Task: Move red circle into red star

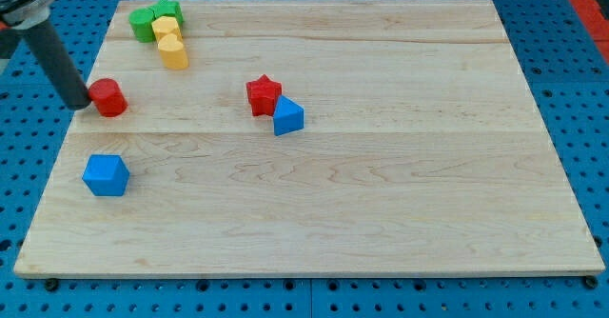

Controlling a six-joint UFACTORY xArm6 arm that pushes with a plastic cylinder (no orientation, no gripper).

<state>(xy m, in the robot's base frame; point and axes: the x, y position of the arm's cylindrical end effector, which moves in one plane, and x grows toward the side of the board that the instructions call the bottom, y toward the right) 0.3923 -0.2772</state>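
Note:
The red circle (109, 97) lies at the board's left edge, in the upper half. My tip (78, 103) is right against its left side, touching it. The red star (263, 95) lies well to the right of the circle, near the board's middle, with a blue block (288, 117) touching its lower right. The rod rises from the tip toward the view's upper left corner.
A blue cube (105, 175) lies below the red circle near the left edge. Green blocks (152, 19) and two yellow blocks (170, 44) cluster at the board's upper left. The wooden board (381, 185) rests on a blue pegboard.

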